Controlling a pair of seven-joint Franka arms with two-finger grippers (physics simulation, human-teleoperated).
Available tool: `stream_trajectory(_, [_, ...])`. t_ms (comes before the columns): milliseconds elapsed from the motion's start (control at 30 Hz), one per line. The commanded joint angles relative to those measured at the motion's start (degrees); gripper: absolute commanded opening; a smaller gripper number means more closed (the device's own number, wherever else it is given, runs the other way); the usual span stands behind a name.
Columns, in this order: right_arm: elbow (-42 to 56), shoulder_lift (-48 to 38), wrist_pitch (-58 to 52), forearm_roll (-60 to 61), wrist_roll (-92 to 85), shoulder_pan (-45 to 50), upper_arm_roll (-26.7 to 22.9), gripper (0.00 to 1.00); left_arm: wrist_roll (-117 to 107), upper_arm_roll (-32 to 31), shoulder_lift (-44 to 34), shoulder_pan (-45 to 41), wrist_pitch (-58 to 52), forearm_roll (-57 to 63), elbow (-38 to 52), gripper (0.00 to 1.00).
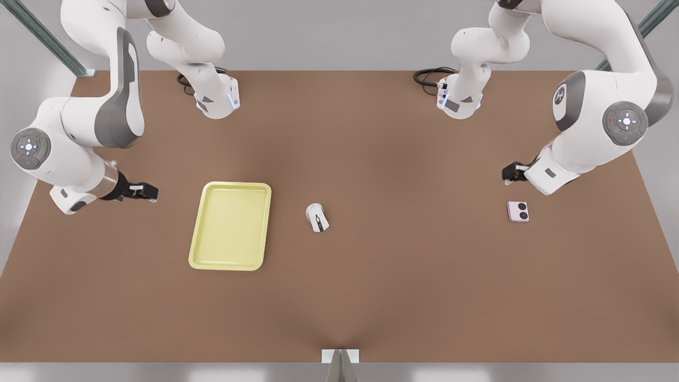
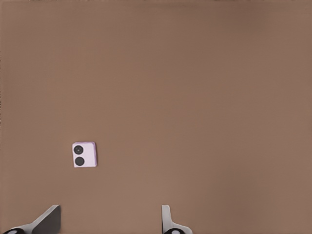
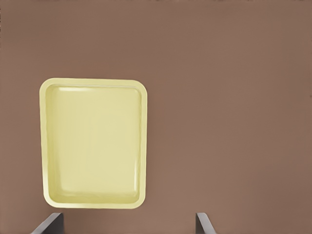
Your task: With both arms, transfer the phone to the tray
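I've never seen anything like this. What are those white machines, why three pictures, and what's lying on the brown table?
The white machines are two robot arms in a computer simulation. One picture looks down on the whole table; the other two come from cameras on the arms' wrists. On the table lie a yellow tray, a white computer mouse and a small pink phone. The left gripper hovers near the phone, the right gripper near the tray. Both have their jaws open and hold nothing.
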Motion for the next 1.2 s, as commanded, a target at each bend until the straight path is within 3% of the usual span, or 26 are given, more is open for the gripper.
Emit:
stream_trajectory(0, [0.0, -0.1, 2.4, 0.1, 0.4, -0.1, 0.0, 1.00, -3.8, 0.0, 0.0, 0.0, 2.4, 0.4, 0.0, 1.00])
stream_trajectory(100, [1.2, 0.0, 1.9, 0.1, -0.4, 0.0, 0.1, 1.00, -3.8, 0.3, 5.0, 3.0, 5.4, 2.0, -5.7, 1.00])
stream_trajectory(133, [2.1, 0.7, 1.9, 0.1, -0.4, 0.0, 0.1, 1.00, -2.8, 0.3, 8.3, 8.3, 10.0, 0.9, -6.8, 1.00])
stream_trajectory(200, [2.8, 1.4, 1.7, 0.1, 0.2, 0.0, 0.1, 1.00, 2.0, 0.4, 9.0, 10.2, 24.0, 0.5, -17.7, 1.00])
stream_trajectory(400, [2.5, 1.4, 1.6, 0.2, 0.5, 0.1, 0.1, 1.00, 18.1, 0.6, 13.5, 17.9, 45.2, 1.0, -30.3, 1.00])
stream_trajectory(1167, [2.2, 1.7, 1.6, 0.2, 0.4, -0.3, 0.1, 1.00, 25.4, 0.7, 20.1, 20.8, 48.6, 3.3, -34.1, 1.00])
